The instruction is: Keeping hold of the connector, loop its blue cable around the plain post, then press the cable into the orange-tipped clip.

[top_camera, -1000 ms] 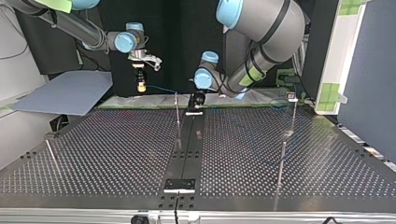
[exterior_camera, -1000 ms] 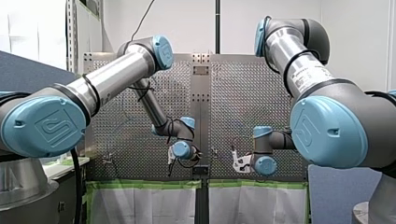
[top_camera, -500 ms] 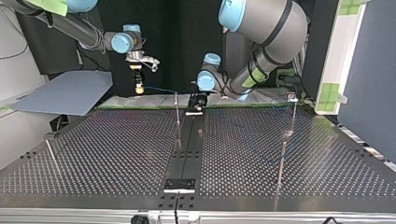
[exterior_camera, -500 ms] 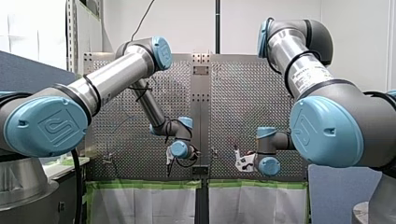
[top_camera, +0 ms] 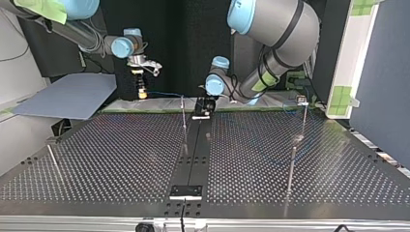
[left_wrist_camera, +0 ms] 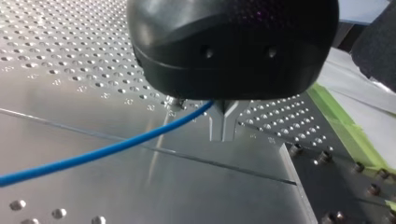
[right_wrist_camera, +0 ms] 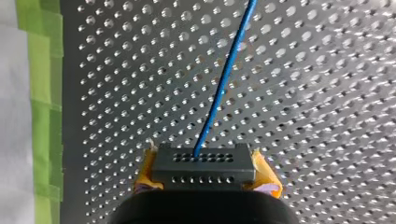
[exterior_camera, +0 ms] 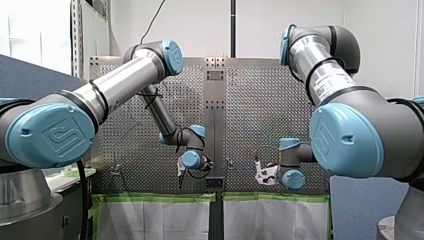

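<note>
In the right wrist view a black connector [right_wrist_camera: 203,165] sits between the yellow pads [right_wrist_camera: 266,179] of my right gripper [right_wrist_camera: 205,173], which is shut on it. Its blue cable [right_wrist_camera: 224,79] runs straight ahead over the perforated plate. In the top view my right gripper [top_camera: 140,92] hangs above the table's far edge, at the left. The cable [top_camera: 164,92] stretches across to my left gripper [top_camera: 205,107], passing just behind a thin plain post [top_camera: 184,123]. In the left wrist view the metal fingers [left_wrist_camera: 223,122] meet, pinching the cable [left_wrist_camera: 107,149]. I cannot make out an orange-tipped clip.
More thin posts stand at the top view's right [top_camera: 291,169] and left [top_camera: 53,162], plus one with a small block on top [top_camera: 302,108]. A grey-blue board [top_camera: 67,99] lies beyond the table's far-left corner. Green tape [right_wrist_camera: 42,93] lines the plate's edge.
My right arm has carried the connector only slightly toward the top view's left. My left gripper has hardly moved.
</note>
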